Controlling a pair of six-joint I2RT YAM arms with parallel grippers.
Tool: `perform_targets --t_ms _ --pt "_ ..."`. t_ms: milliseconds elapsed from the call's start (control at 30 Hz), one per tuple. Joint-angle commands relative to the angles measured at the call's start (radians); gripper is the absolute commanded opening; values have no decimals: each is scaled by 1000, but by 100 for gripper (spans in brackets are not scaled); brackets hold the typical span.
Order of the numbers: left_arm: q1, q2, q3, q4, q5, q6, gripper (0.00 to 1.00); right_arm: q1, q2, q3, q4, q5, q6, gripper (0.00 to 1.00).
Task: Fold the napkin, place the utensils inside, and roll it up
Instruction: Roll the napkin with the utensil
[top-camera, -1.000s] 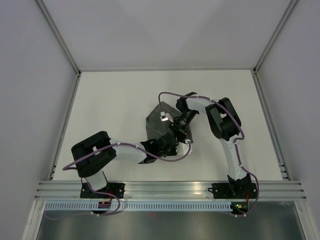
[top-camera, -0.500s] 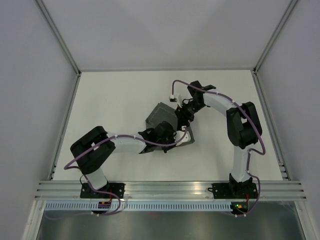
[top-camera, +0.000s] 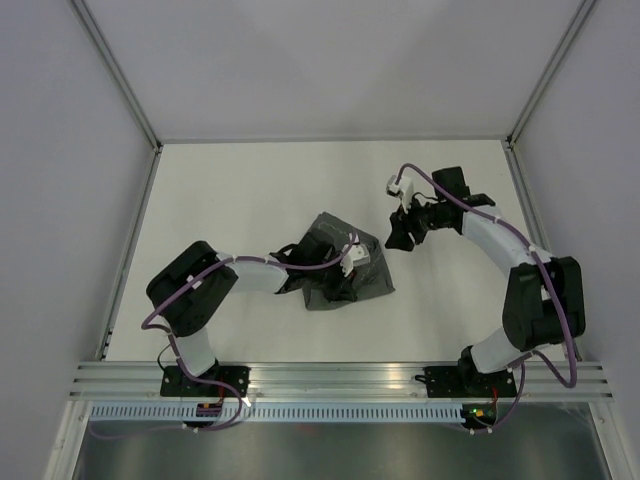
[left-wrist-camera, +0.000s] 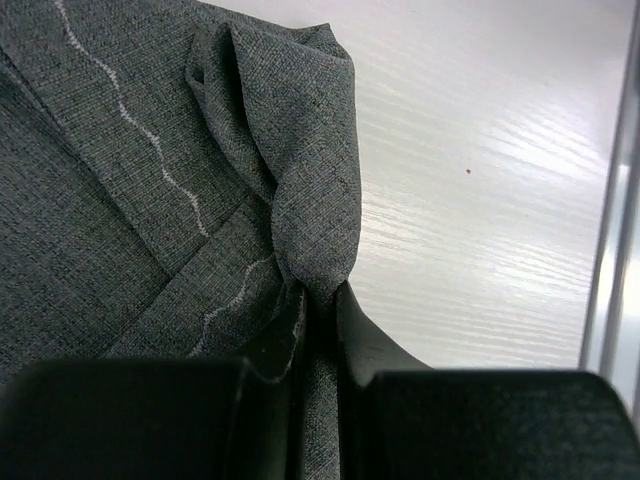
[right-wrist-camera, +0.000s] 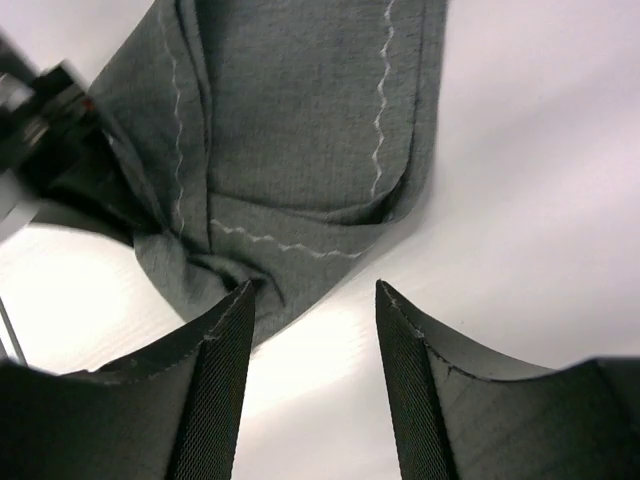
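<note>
The dark grey napkin (top-camera: 340, 270) lies crumpled and partly folded near the middle of the white table. My left gripper (top-camera: 348, 262) is shut on a bunched fold of the napkin (left-wrist-camera: 310, 190), the cloth pinched between its fingers (left-wrist-camera: 365, 345). My right gripper (top-camera: 398, 240) is open and empty, lifted to the right of the napkin; the napkin (right-wrist-camera: 300, 140) with its light stitched line shows beyond its fingertips (right-wrist-camera: 228, 330). No utensils are in view.
The white table (top-camera: 240, 200) is walled by grey panels with metal rails at the left (top-camera: 130, 250) and right (top-camera: 540, 240). An aluminium rail (top-camera: 340, 380) runs along the near edge by the arm bases.
My right gripper has let go of the napkin and drawn back to the right and away. My left gripper, still shut on the cloth, has moved a little up and right; the napkin now lies more crumpled.
</note>
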Motion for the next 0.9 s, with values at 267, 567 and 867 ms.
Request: perform_targets --t_ms 267,567,867 --pt "105 163 38 -93 399 -211 2 158 -366 -368 148 72 -232 60" --pt "153 246 95 -158 488 -257 2 540 -453 -580 371 391 -200 62" --pt "164 304 172 -262 517 -251 2 686 -401 -646 514 557 -210 63"
